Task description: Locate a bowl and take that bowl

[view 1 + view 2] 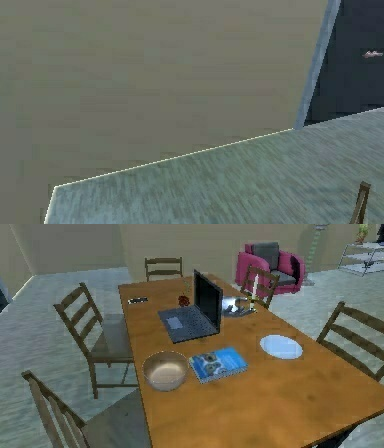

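How the jaws stand cannot be told. The bowl [166, 371] sits by the table's [300, 399] long edge on the arm side view's left, just beside a book [218, 363]. It looks stiff, light and smooth-walled, so the rim seems the best hold. One bowl, one book, one plate [281, 346], one laptop [195, 312], five wooden chairs [85, 324], one armchair [272, 266].

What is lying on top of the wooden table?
On the table lie a bowl, a blue book, a white plate and an open laptop. The laptop's raised screen hides the tabletop right behind it.
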Robot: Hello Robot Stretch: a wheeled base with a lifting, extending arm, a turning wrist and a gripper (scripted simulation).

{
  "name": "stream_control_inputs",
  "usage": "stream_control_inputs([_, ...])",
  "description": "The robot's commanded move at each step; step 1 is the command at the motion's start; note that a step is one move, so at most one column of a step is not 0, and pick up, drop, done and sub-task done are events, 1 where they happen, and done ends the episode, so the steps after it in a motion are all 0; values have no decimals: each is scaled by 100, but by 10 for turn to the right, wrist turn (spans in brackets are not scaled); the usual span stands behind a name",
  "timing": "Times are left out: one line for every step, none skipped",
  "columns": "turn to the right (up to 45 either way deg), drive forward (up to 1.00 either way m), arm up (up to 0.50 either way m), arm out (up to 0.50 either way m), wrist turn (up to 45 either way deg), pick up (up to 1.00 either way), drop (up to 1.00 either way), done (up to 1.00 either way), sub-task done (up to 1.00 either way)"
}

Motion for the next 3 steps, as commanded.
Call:
stream_control_inputs([0, 0, 38, 0, 0, 0, 0, 0, 0])
stream_control_inputs([0, 0, 0, 26, 0, 0, 0, 0, 0])
stream_control_inputs([0, 0, 0, 0, 450, 0, 0, 0, 0])
